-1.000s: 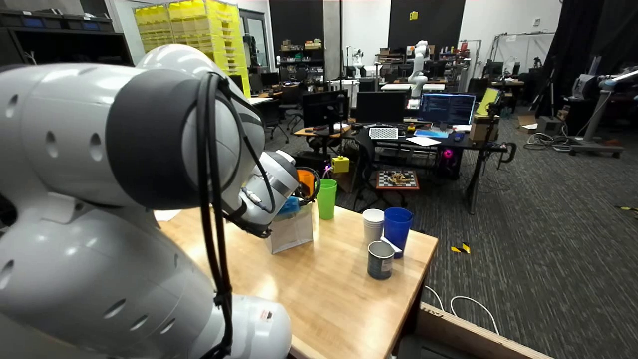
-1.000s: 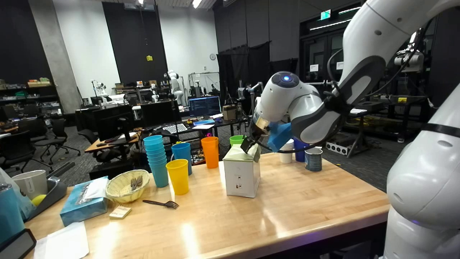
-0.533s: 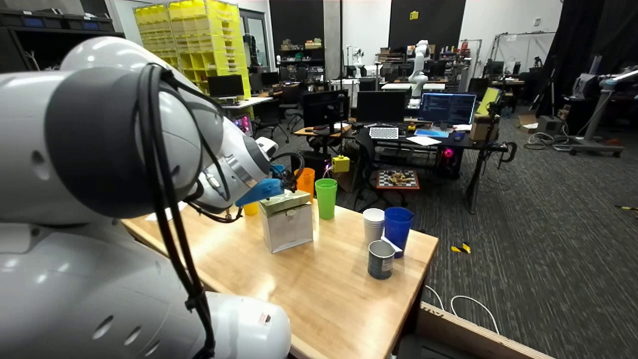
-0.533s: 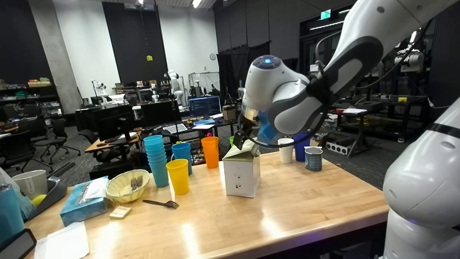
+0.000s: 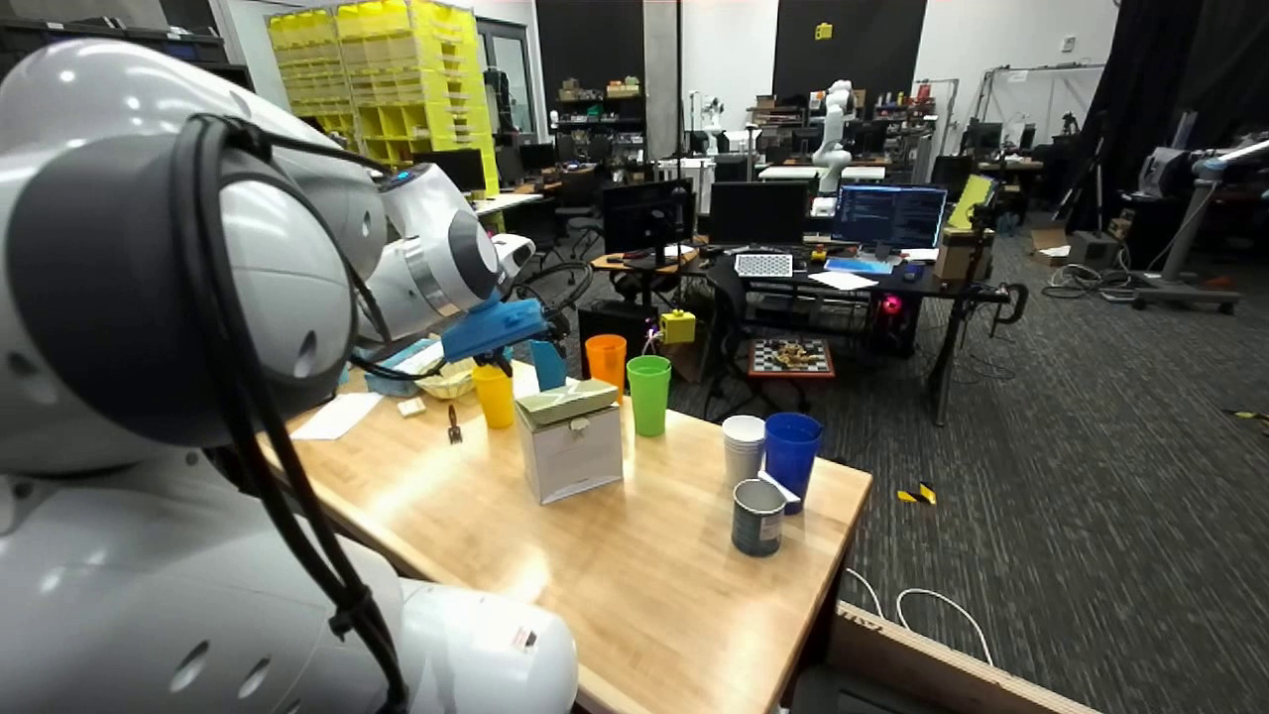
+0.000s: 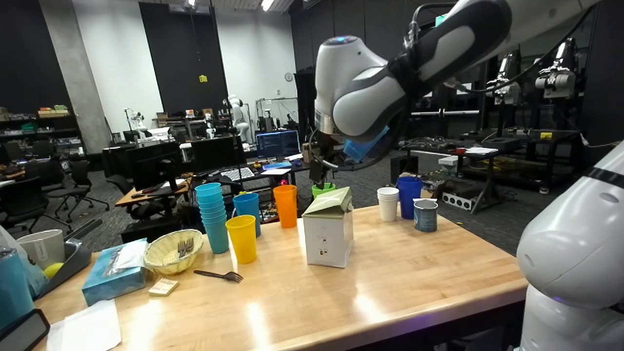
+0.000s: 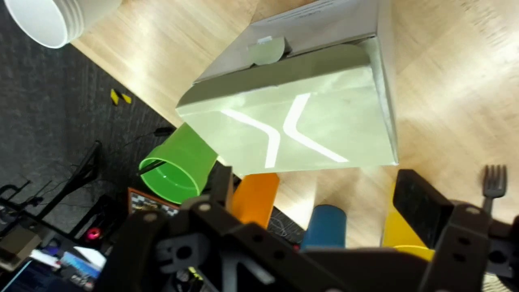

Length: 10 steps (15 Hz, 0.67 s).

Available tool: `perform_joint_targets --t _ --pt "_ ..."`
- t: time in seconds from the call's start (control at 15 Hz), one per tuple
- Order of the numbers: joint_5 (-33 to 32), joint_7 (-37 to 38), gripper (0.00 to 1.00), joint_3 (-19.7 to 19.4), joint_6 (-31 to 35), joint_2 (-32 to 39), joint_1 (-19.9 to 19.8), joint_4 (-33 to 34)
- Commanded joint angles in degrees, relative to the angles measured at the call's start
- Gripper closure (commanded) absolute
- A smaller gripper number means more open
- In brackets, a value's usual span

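Note:
A white box (image 6: 325, 241) with a pale green lid (image 7: 284, 121) stands upright on the wooden table. From the wrist view, the lid lies over the top, a small tab shows at one edge, and a narrow gap runs along one side. My gripper (image 7: 318, 190) is open, its fingers wide apart with nothing between them. It hangs in the air above and just beyond the lid, apart from it, as an exterior view shows the gripper (image 6: 319, 174). Past the fingers, the wrist view shows an orange cup (image 7: 255, 198), a blue cup (image 7: 325, 227) and a yellow cup (image 7: 399, 227).
A green cup (image 5: 649, 397) stands close beside the box. White cups (image 6: 388, 204), a dark blue cup (image 6: 408, 197) and a grey can (image 6: 425, 216) stand near a table edge. Teal stacked cups (image 6: 214, 219), a basket (image 6: 170, 261), a fork (image 6: 219, 276) and a tissue box (image 6: 114, 280) are elsewhere.
The arm has swung back and upward, lifting the gripper from the box top to a spot above and beyond it. The lid shows more fully now. The box stands where it was.

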Motion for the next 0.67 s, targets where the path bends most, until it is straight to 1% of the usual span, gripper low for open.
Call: perform_joint_targets --t 0.0,0.07,0.2,0.6 --pt "9.5 -13.2 0.0 -4.4 -8.0 3.8 2.6 5.5" --pt "6.9 -8.2 0.0 -1.0 -3.9 1.1 0.0 2.2" --pt "9.1 -12.0 0.0 -2.5 -6.3 2.5 0.4 3.9" --pt "9.4 -12.6 0.0 -2.7 -6.6 3.7 0.7 4.6"
